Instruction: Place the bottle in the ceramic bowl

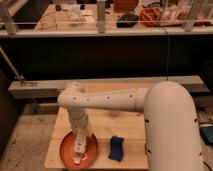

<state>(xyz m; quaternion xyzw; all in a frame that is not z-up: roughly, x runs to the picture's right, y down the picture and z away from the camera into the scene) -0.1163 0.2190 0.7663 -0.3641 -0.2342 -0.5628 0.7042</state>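
Note:
The ceramic bowl [67,150], a shallow orange-red dish, sits at the front left of the small wooden table [125,122]. My white arm reaches in from the right and bends down over it. The gripper [80,141] points straight down into the bowl, over its middle. A pale elongated shape [78,156] lies in the bowl right under the gripper. It looks like the bottle, but I cannot separate it from the gripper's own parts or tell whether it is held.
A dark blue object [116,148] lies on the table just right of the bowl. A long grey ledge [45,88] runs behind the table, with a dark wall above it. My thick upper arm [172,130] covers the table's right side.

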